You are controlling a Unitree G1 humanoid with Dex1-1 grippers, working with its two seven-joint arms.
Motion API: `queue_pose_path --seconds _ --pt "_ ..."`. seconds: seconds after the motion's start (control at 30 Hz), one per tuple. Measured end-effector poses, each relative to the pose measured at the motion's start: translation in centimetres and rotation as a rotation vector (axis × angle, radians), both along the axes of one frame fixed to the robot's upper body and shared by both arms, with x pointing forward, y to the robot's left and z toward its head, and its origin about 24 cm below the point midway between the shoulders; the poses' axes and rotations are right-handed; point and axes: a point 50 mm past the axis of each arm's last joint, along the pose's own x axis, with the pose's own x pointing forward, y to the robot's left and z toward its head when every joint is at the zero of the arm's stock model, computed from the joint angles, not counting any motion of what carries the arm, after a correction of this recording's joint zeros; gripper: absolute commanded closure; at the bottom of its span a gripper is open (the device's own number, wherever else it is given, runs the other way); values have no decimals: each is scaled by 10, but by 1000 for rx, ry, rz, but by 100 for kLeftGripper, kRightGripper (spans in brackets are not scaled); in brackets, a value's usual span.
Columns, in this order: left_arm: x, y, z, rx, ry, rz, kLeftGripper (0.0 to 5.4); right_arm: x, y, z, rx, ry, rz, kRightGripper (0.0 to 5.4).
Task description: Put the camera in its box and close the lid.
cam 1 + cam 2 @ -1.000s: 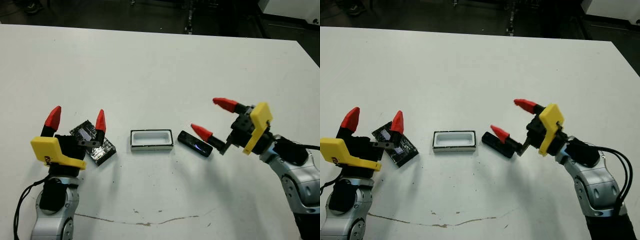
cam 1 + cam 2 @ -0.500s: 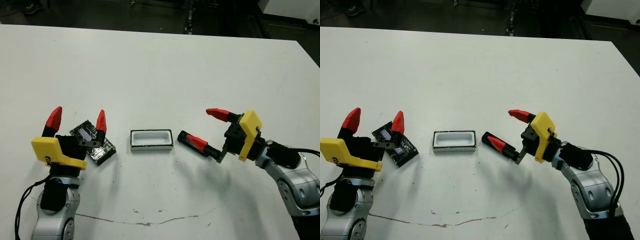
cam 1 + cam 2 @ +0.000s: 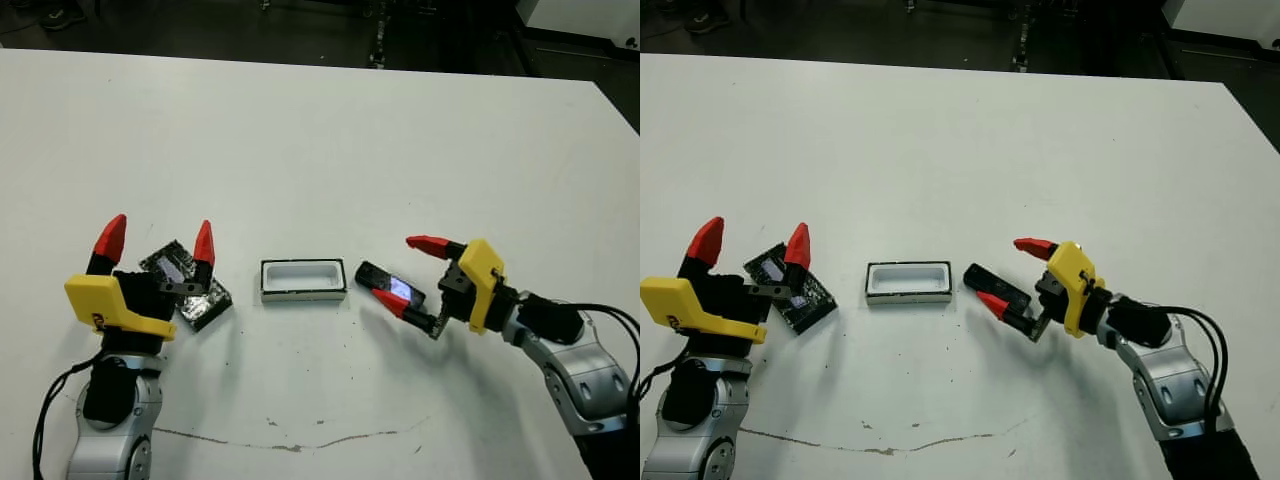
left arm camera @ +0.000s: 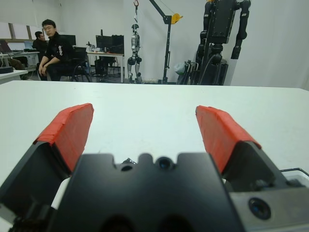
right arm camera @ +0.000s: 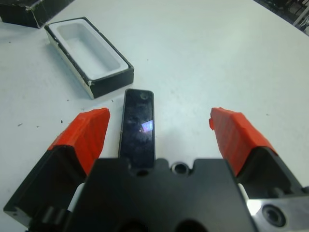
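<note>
Red-tipped, spread wide and grasping nothing: right gripper [image 3: 410,270], low at the table, straddling the near end of the camera [image 5: 138,121]. One finger on each side of the bar, neither visibly touching it in the right wrist view; bar off-centre in the gap, close by one finger, well clear of the other. Flat on the white table [image 3: 320,130], glossy face up with a bluish glint, angled a little to the box [image 3: 303,279] and lying just beside its right end, apart from it.

Box open, white recess upward and holding nothing, dark sides showing. Further to the left, lid [image 3: 186,285] on the table, speckled side up, skewed against the box's line, well short of it. Over the lid, left gripper [image 3: 157,240], likewise parted and holding nothing, fingers pointing up and away from the table; only tabletop and a distant room with a seated person beyond them in the left wrist view.

Step in hand, judging by this: the grasp of the camera, not yet made. Next move likely calls for centring the bar between the fingers, then pinching across its narrow width. Risk: with the closer finger meeting first, a nudge of the slick bar sideways or a twist out of line. After that, a short carry left, alignment with the recess, then the lid.
</note>
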Motion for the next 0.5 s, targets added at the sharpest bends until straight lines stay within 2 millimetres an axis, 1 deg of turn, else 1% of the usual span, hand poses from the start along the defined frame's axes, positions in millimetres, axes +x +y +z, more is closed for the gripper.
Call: queue_pose_path --seconds 0.3,0.47,0.5 --pt "0 -1 0 -4 1 -2 1 -2 0 -4 -1 15 -5 0" --pt "0 -2 -1 2 8 -2 1 -5 2 -9 29 46 -11 0" --pt "0 -2 -1 3 11 -2 0 -5 2 -9 32 46 -10 9"
